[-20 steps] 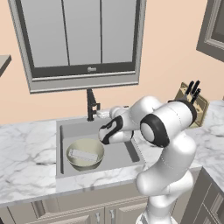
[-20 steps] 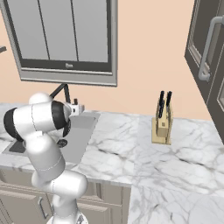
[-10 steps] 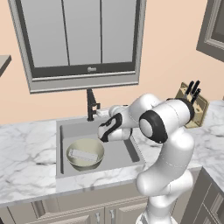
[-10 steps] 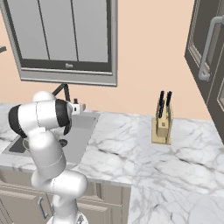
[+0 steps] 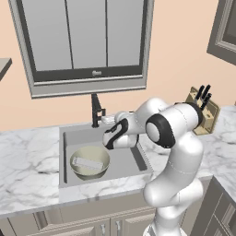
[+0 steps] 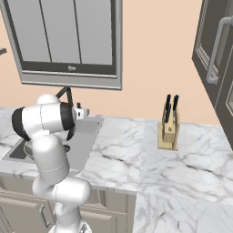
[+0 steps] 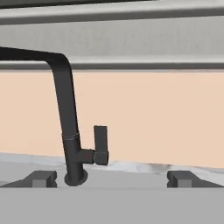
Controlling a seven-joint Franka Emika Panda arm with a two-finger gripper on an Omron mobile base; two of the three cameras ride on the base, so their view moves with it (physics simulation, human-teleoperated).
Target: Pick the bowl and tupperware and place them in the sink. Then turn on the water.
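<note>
Since a second ago the arm has barely shifted: its wrist has edged slightly toward the faucet, while the bowl and tupperware lie where they did. Now the claw (image 7: 111, 179) points at the back of the sink (image 5: 133, 159), its two dark fingertips (image 7: 41, 178) spread wide with nothing between them. Through the hand view, the black faucet (image 7: 70, 131) stands upright just ahead and to the left, its side lever (image 7: 100, 145) raised and roughly centred between the fingertips, apart from both.

From the left base view, the pale grey-green bowl (image 5: 86, 171) sits on the sink floor at its left half, and the flat pale tupperware (image 5: 87, 162) rests inside the bowl, lying across it. The claw (image 5: 107, 120) hovers over the back of the basin, just right of the faucet (image 5: 95, 109) and above and behind the bowl. No stream is seen falling from the spout.

On the white marble tabletop (image 6: 136, 154), a wooden knife block (image 6: 169, 129) stands well right of the sink, near the wall.
</note>
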